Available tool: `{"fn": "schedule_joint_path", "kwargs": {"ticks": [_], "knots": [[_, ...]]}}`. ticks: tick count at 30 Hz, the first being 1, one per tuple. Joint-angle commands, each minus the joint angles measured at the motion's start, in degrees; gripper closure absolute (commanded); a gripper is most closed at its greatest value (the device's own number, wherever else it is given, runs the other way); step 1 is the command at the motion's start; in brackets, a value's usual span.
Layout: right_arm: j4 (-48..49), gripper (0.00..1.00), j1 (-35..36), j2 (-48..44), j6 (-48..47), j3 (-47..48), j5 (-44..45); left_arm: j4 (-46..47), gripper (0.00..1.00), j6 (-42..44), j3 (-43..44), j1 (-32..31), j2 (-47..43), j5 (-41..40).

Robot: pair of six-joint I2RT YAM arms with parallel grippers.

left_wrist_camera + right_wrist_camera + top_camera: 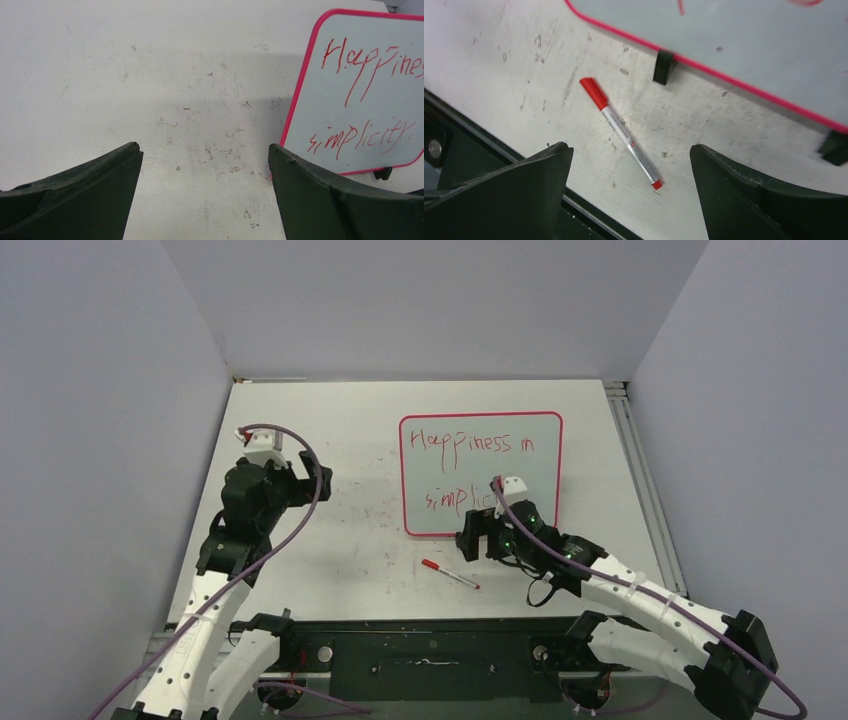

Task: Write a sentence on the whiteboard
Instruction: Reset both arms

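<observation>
Right gripper (pixel 630 150) has its two dark fingers spread wide, and it hangs over the table (pixel 350 440) just at the near edge of the whiteboard (pixel 450 472). Left gripper (pixel 205 147) is spread wide too, above the scuffed tabletop to the left of the board and well apart from it.

Below the right fingers a red marker (pixel 621 132) lies flat on the table, near the board's pink rim but not touching it. The black base rail (pixel 430 640) is on its other side. Its long axis runs diagonally: the red cap points left and toward the board, the small red end points right and toward the arm bases. One black clip foot (pixel 664 67) sits under the rim, close to the cap.

The whiteboard stands propped up on the right half of the table. The sentence (pixel 470 442) stands in two lines that run from left to right, upright for the robot. The left wrist view shows the lower line as "simplicity." In the top view the right wrist covers the end of this line.
</observation>
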Motion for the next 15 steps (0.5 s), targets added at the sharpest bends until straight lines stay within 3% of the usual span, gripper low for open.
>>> {"fn": "schedule_joint_path", "kwargs": {"ticks": [1, 8, 15], "knots": [[-4.4, 0.10, -3.4, -6.0, -3.2, 7.2, 16.8, -0.4, 0.04, -1.0, 0.6, 0.4, -2.7, -9.6], [-3.9, 0.10, -18.0, -15.1, -8.9, 10.1, 22.6, -0.9, 0.04, -1.1, 0.9, 0.3, -6.6, -15.7], [-0.4, 0.10, -20.9, -18.8, -14.5, 10.8, 25.3, -1.0, 0.04, -0.4, 0.8, 0.3, -8.3, -16.6]]}}
